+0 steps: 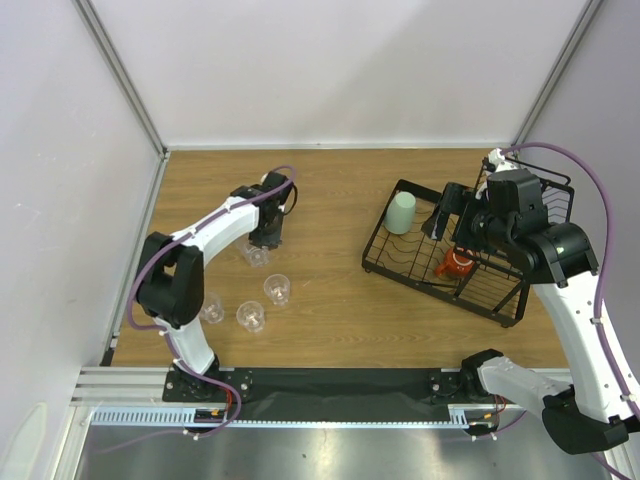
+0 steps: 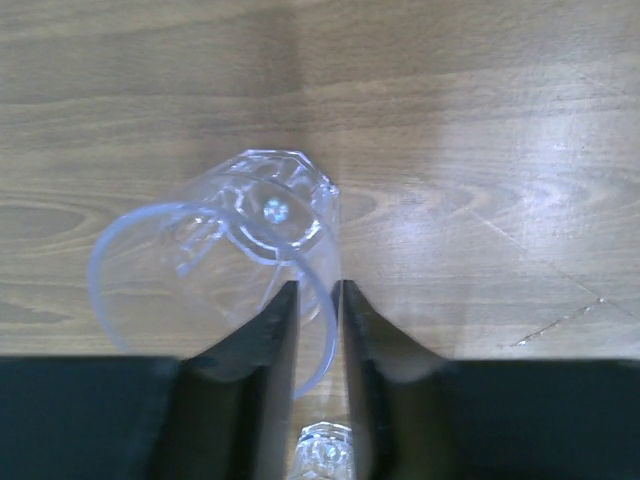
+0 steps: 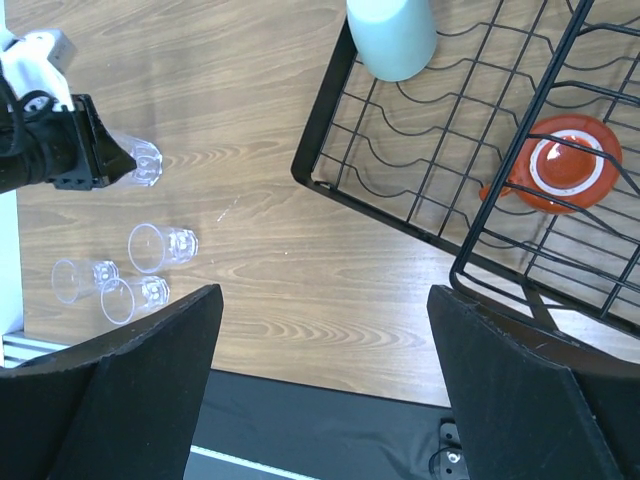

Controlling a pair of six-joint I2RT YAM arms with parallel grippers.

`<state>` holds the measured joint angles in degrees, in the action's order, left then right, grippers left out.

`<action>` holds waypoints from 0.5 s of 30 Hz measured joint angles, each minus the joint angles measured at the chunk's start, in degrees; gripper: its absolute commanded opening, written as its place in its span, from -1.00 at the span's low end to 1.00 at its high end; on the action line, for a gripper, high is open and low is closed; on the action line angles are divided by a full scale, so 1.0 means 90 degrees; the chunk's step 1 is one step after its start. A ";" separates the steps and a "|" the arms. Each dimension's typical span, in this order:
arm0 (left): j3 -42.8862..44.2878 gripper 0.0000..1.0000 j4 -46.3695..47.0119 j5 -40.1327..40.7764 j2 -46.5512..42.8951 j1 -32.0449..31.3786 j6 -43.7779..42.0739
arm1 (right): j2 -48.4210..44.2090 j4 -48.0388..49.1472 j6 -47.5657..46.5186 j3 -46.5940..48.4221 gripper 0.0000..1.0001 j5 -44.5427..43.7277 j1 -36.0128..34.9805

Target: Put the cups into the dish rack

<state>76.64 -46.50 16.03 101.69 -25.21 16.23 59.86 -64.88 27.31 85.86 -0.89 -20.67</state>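
L gripper (image 2: 318, 290) fingers pinch 1 clear tumbler (image 2: 250, 240) by its wall, table (image 1: 340, 200) left-centre. 3 more tumblers (image 1: 250, 316) nr near-left corner. Mint cup (image 1: 401, 212) & orange mug (image 1: 457, 263) in rack (image 3: 318, 108), right side. R gripper (image 3: 325, 295) fingers spread wide, empty.

A brown wooden table (image 1: 330, 200) fills the floor between plain white walls (image 1: 330, 60). A black strip (image 1: 340, 385) runs along its near edge, with grey metal (image 1: 330, 455) beyond.

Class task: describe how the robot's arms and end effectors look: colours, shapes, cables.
Both the left arm and right arm have white rounded links joined by black joints. A purple cable loops along each. The left end effector and right end effector each have two flat, black, tapering fingers.
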 measured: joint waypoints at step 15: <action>-0.0272 -0.99 0.0335 -0.0437 -0.0068 0.0270 0.0041 | 0.0049 -0.0012 -0.0049 0.0044 0.99 0.0265 0.0044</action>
<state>74.19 -43.48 12.10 101.08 -22.79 16.60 60.29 -64.99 26.87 86.26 1.50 -20.27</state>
